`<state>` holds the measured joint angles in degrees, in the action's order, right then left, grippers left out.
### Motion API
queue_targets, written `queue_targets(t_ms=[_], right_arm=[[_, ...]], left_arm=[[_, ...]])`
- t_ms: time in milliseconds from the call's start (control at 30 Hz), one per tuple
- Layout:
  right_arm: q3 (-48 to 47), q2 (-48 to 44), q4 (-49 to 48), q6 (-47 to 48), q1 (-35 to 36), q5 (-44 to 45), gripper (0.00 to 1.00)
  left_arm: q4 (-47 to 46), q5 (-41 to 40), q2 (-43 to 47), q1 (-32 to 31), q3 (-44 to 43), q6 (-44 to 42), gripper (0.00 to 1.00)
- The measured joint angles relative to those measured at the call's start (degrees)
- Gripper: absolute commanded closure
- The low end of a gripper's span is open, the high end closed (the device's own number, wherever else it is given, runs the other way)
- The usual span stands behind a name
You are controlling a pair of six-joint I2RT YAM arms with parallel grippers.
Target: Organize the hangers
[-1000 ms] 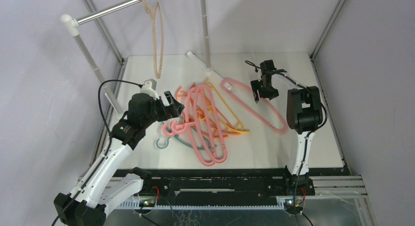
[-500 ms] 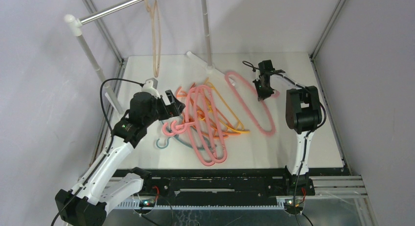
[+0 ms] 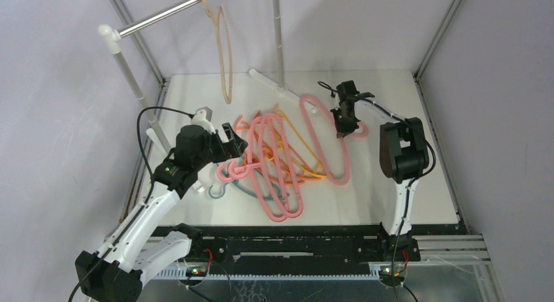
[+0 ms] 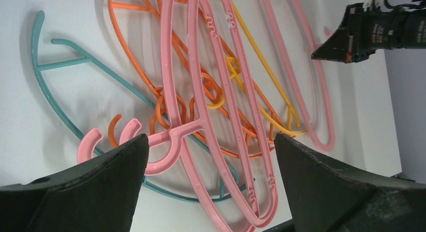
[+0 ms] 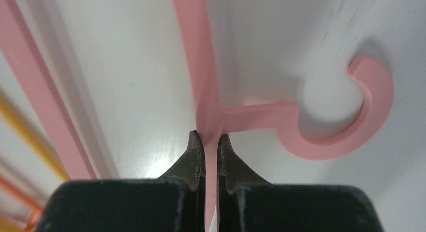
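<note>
Hangers (image 3: pixel 264 145) lie tangled in 1 heap at the middle of the white table (image 3: pixel 405 184). Two are pink, with orange and yellow ones threaded through. A teal hanger (image 4: pixel 65 63) lies at the bottom of the heap, its hook curving out on the left arm's side.

The left gripper (image 3: pixel 236 140) hovers high above the left edge of this heap. Its jaws are spread wide and nothing is between them. In the left wrist view its 2 dark fingers (image 4: pixel 100 192) frame the hooks of the pink hangers below.

The lone pink hanger (image 5: pixel 206 66) lies apart from the heap on its right side, with its far end close to the foot of a white post (image 3: pixel 279 53). The right gripper (image 5: pixel 210 141) points down at it, clenched on it. The right wrist view shows the 2 fingertips pinched on the thin plastic right where the hook's neck meets the body. The hook curls away to the right in that view. From above, it cannot be told whether this hanger rests flat or is partly raised.

A beige hanger (image 3: pixel 227 100) hangs by its hook from the silver rail (image 3: pixel 163 16) at the back left.
</note>
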<state>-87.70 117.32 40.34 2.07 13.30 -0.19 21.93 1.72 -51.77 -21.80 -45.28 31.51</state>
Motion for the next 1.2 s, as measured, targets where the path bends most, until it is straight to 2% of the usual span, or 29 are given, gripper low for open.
queue_targets(t_ms=[433, 800, 1000, 1200], right_arm=[[-1.1, -12.5, 7.8, -3.5, 11.5, -4.5, 1.00], [-9.8, -11.4, 8.8, -7.0, 14.8, -6.6, 1.00], [-13.6, -9.8, 8.7, -8.3, 19.1, -7.6, 1.00], [-16.6, -8.2, 9.4, -9.9, 21.9, -10.0, 1.00]], left_arm=[[-2.8, 1.5, 2.5, -0.3, 4.7, 0.6, 0.00], [-20.0, 7.8, 3.4, -1.2, 14.3, 8.2, 0.00], [-28.1, 9.9, 3.3, -1.2, 14.8, 11.6, 0.00], [-32.0, 10.6, 3.0, -1.3, 15.5, 12.7, 0.00]])
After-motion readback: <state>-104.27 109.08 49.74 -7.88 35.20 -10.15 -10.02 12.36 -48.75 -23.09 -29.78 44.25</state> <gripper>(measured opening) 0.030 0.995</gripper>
